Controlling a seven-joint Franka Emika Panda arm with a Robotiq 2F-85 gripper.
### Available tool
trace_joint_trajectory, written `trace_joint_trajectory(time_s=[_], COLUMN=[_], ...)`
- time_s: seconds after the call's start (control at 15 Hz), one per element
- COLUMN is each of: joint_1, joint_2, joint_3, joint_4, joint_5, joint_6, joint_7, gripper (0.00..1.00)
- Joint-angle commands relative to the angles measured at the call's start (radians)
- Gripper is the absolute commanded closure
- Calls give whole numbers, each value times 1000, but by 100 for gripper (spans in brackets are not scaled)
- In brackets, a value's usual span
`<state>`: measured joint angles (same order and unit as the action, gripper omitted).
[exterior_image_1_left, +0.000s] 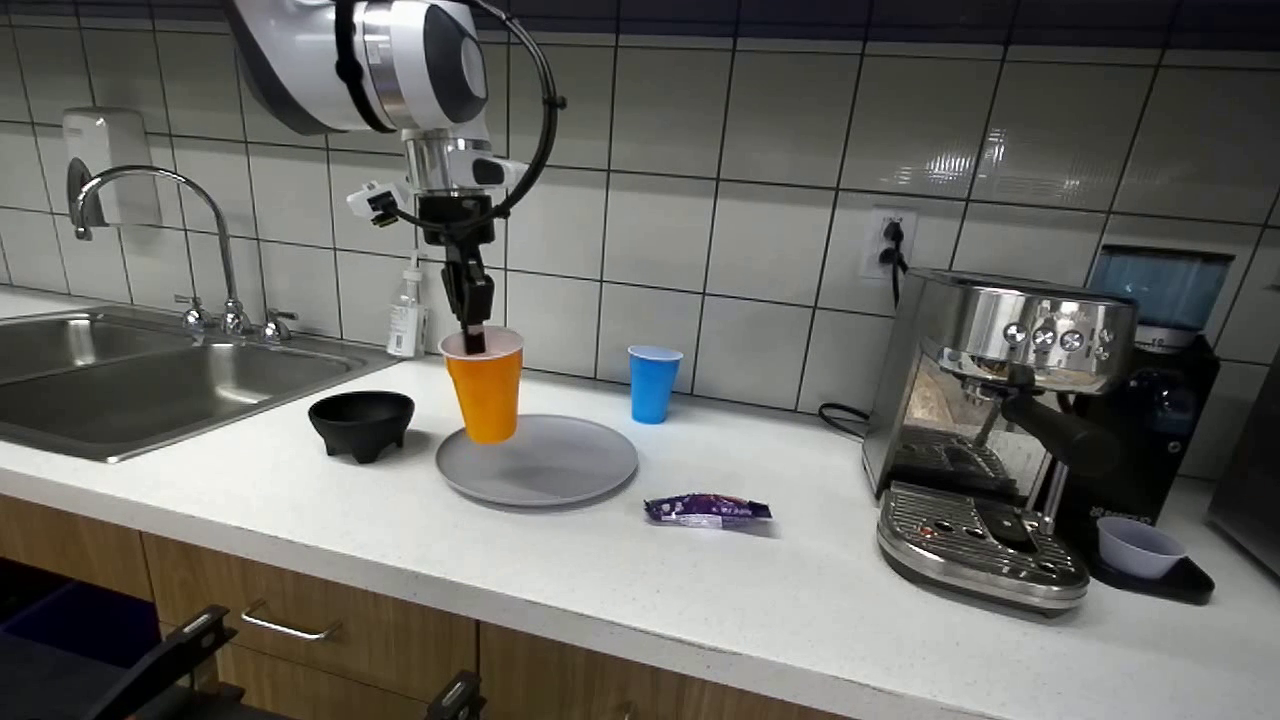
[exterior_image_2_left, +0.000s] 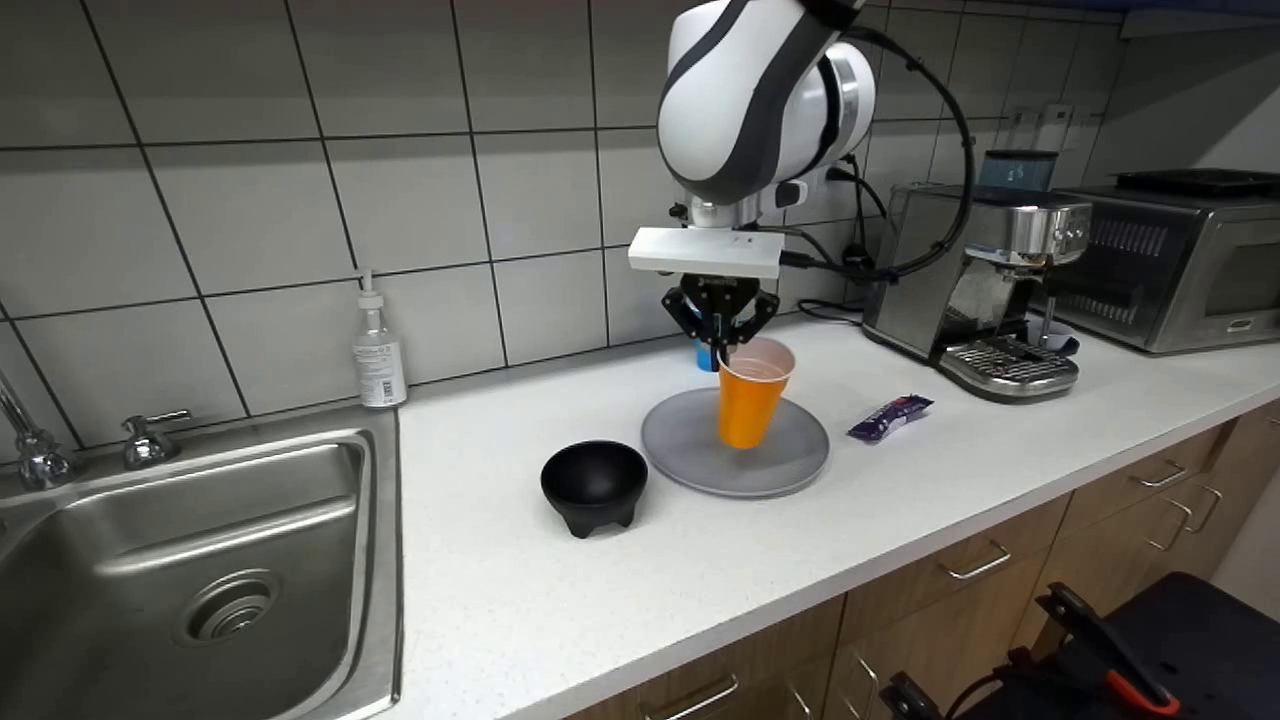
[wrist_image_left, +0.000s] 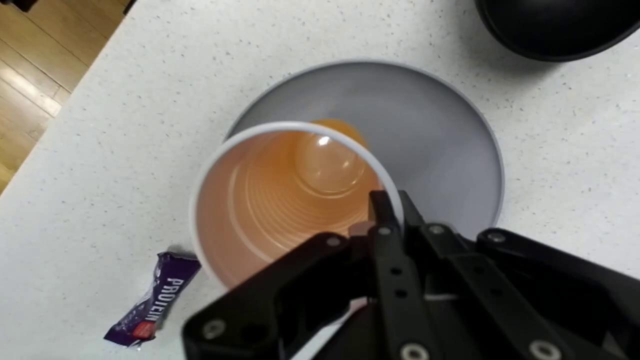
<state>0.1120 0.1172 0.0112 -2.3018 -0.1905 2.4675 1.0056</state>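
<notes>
- Centrally, I have the gripper (wrist_image_left: 395, 207) pointing downward, its fingers drawn nearly together, with only the thin wall of the orange cup (exterior_image_1_left: 487, 395) pinched between them at the rim.
- Grip detail, wrist view: I see one fingertip inside the cup's mouth and its partner outside.
- Cup position: mouth upward, over the gray plate (exterior_image_1_left: 585, 465) in both exterior views; I cannot tell whether its base touches the plate.
- Black bowl (exterior_image_1_left: 362, 428): footed, set beside the plate on the side toward the sink (exterior_image_2_left: 384, 560).
- Purple bar (wrist_image_left: 156, 300): wrapped, lettered "PROTEIN", lying on the speckled counter (exterior_image_2_left: 480, 600) near the plate, on the side toward the coffee machine (exterior_image_1_left: 970, 400).
- Blue cup (exterior_image_1_left: 655, 388): upright behind the plate, near the tiled wall (exterior_image_2_left: 540, 190); in an exterior view my gripper and the orange cup partly hide it.
- Pump bottle (exterior_image_2_left: 379, 360): standing at the sink's corner, just before the tiles.
</notes>
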Motion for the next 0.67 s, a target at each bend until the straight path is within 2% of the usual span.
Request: trace_joint_trajectory(time_s=[0.0, 0.6], joint_1=[3, 38], joint_2=[117, 280], joint_3=[1, -18], joint_4=[148, 331], joint_5=[-7, 14], joint_6=[-48, -80], joint_7=[-39, -91], gripper=[99, 99])
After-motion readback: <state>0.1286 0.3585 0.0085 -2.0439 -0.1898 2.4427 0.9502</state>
